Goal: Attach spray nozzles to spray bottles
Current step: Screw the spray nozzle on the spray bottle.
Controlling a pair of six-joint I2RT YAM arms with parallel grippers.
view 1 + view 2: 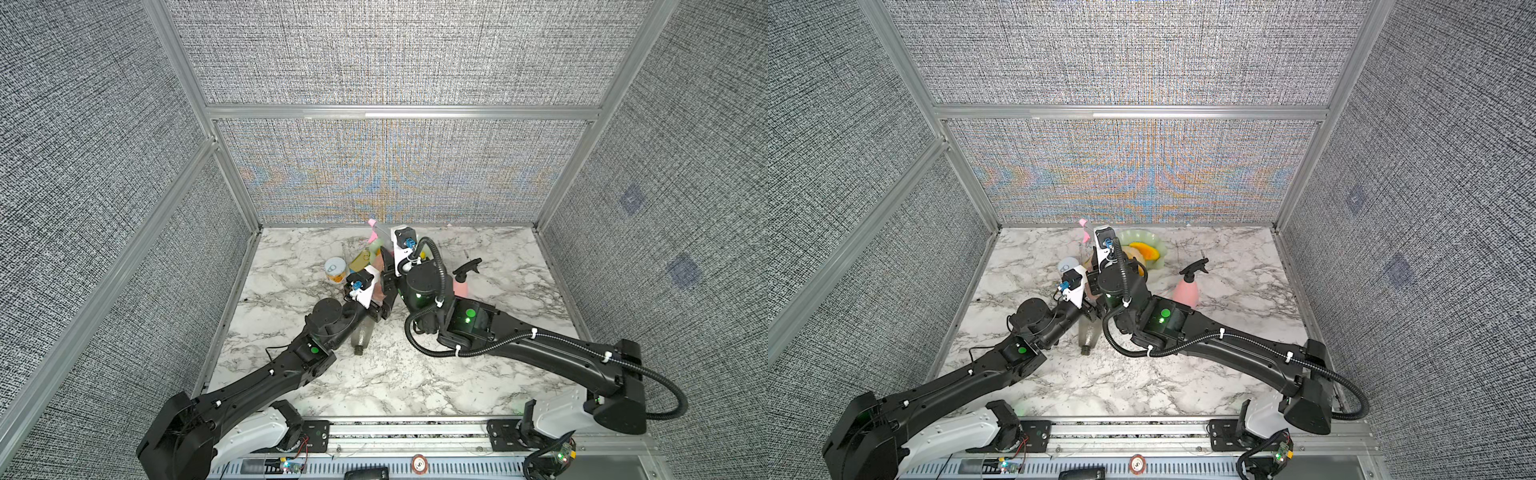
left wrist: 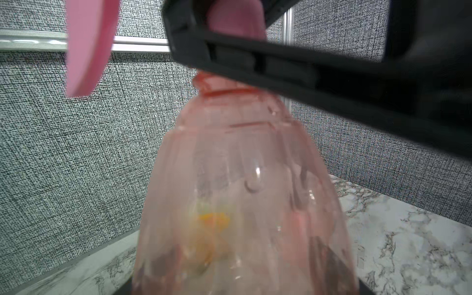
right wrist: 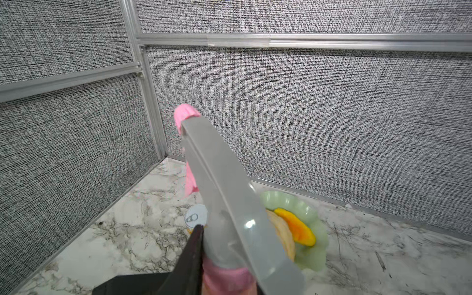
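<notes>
Right gripper (image 2: 235, 30) is clamped on the pink collar of the grey-and-pink trigger spray nozzle (image 3: 229, 191), which sits over the neck of the clear pink translucent pear-shaped bottle (image 2: 242, 178). The left gripper (image 1: 381, 297) pinches that bottle around its lower body, held up well above the table. The neck rim shows below the collar, so I'd say it isn't seated yet: if the collar goes on tilted it'll cross-thread, and that slick bottle could spin or slip in the left grip instead of tightening.
</notes>
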